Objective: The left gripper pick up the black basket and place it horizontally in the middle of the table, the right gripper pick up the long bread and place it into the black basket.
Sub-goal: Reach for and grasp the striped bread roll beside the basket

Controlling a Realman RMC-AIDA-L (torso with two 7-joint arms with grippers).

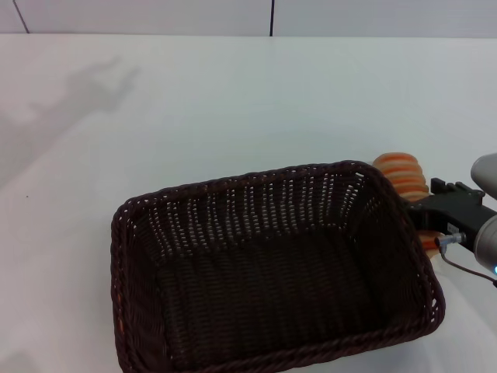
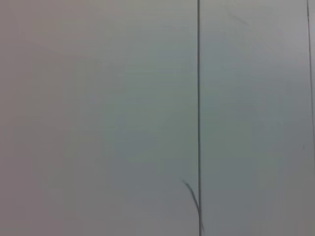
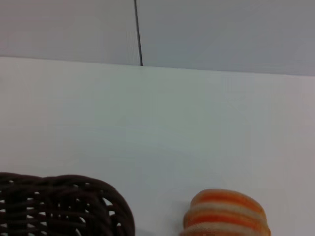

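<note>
The black basket (image 1: 272, 272) is a large dark woven tray lying crosswise on the white table (image 1: 233, 101), in the near middle of the head view. Its rim also shows in the right wrist view (image 3: 74, 196). The long bread (image 1: 401, 174), tan with orange stripes, lies just beyond the basket's far right corner and also shows in the right wrist view (image 3: 226, 211). My right gripper (image 1: 425, 216) sits over the bread's near half and hides its middle. The left gripper is out of view. The left wrist view shows only a grey wall.
The basket is empty inside. A grey panelled wall (image 1: 272, 15) runs along the table's far edge. White tabletop stretches left of and behind the basket.
</note>
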